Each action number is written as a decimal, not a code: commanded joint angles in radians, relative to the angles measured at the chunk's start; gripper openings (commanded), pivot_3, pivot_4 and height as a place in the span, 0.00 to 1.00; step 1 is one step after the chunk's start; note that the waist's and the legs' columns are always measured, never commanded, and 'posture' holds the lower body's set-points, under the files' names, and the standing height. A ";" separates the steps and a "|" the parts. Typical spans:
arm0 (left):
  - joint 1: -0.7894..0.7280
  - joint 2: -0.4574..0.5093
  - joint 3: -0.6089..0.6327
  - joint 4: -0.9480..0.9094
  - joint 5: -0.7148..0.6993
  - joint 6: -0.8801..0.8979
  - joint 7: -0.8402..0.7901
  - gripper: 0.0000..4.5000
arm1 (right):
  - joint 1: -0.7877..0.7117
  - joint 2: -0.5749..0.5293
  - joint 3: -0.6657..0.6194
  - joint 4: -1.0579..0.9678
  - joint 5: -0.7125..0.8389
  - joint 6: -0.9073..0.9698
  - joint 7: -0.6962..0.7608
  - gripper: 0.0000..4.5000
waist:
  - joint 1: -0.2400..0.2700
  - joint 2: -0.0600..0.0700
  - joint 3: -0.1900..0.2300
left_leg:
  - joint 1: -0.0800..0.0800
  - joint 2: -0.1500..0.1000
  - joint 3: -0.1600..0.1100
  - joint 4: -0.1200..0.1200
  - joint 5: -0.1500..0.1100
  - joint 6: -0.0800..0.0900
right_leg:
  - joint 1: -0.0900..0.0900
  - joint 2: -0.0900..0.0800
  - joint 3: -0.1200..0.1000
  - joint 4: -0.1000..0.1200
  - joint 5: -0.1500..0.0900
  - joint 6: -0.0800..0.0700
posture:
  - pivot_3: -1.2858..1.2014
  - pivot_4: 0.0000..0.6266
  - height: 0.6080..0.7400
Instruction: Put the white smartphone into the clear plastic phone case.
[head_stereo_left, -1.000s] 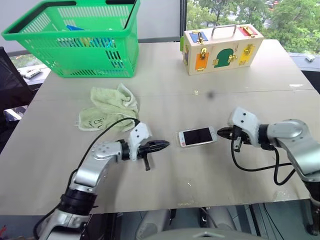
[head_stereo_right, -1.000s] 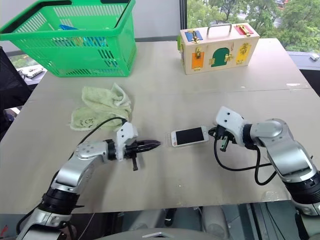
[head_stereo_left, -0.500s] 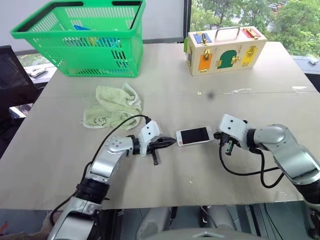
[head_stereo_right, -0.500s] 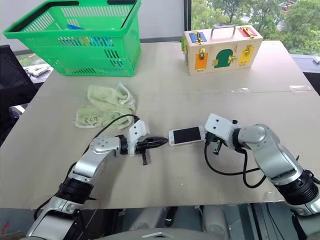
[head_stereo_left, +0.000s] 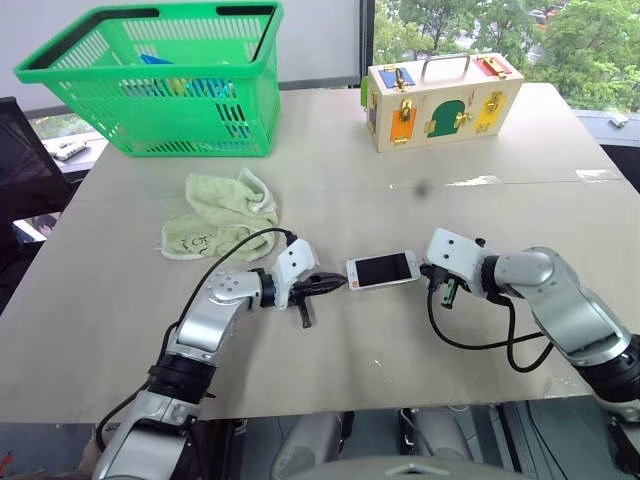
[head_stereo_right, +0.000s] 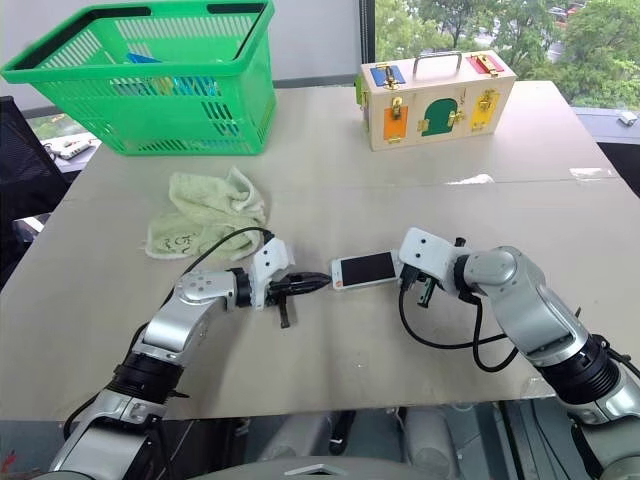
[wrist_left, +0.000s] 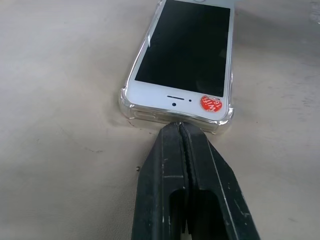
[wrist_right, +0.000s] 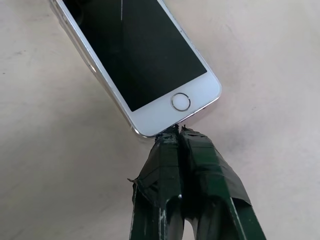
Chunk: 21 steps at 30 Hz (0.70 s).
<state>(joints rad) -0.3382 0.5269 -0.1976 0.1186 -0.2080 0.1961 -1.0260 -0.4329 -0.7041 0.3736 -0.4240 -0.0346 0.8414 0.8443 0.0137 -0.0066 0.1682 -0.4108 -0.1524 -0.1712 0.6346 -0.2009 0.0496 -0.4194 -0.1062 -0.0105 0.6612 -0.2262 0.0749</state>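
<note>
The flat white smartphone (wrist_left: 182, 55) lies screen-up on my smooth table (head_stereo_left: 400, 170) — inside the shiny clear plastic phone case (wrist_left: 126, 102). My left gripper (wrist_left: 181, 131) and right gripper (wrist_right: 176, 132) — both pinched closed, holding nothing — touch its short ends.

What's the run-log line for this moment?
phone: white smartphone in clear plastic phone case, flat on table | left gripper: shut, tip at earpiece end | right gripper: shut, tip at home-button end
</note>
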 joint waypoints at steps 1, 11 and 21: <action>-0.036 0.031 0.052 0.067 0.007 -0.002 0.012 0.01 | 0.013 0.026 -0.041 -0.083 0.059 -0.013 0.006 0.01 | -0.001 0.000 0.000 | 0.000 0.000 0.000 0.000 0.000 0.000 | 0.000 0.000 0.000 0.000 0.000 0.000 | 0.52 0.24 1.00; -0.077 0.017 0.084 -0.129 -0.194 0.245 -0.060 0.01 | 0.050 0.072 -0.265 -0.143 0.252 0.111 -0.027 0.01 | 0.002 0.000 0.000 | -0.007 -0.001 0.000 -0.001 0.004 -0.001 | -0.005 0.000 0.001 -0.007 0.003 -0.006 | 0.52 0.24 1.00; -0.097 -0.033 -0.023 -0.094 -0.080 0.253 0.003 0.01 | -0.040 0.188 -0.126 0.036 0.248 0.137 -0.107 0.01 | -0.002 -0.001 0.001 | -0.005 -0.001 0.000 -0.002 0.001 0.003 | -0.005 0.001 0.000 -0.005 0.003 -0.006 | 0.52 0.24 1.00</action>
<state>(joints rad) -0.4286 0.4866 -0.2165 0.0375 -0.2957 0.4519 -1.0252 -0.4522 -0.5147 0.2366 -0.3945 0.2125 0.9626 0.7503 0.0120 -0.0074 0.1691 -0.4161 -0.1530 -0.1714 0.6328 -0.1996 0.0530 -0.4240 -0.1056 -0.0099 0.6562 -0.2229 0.0693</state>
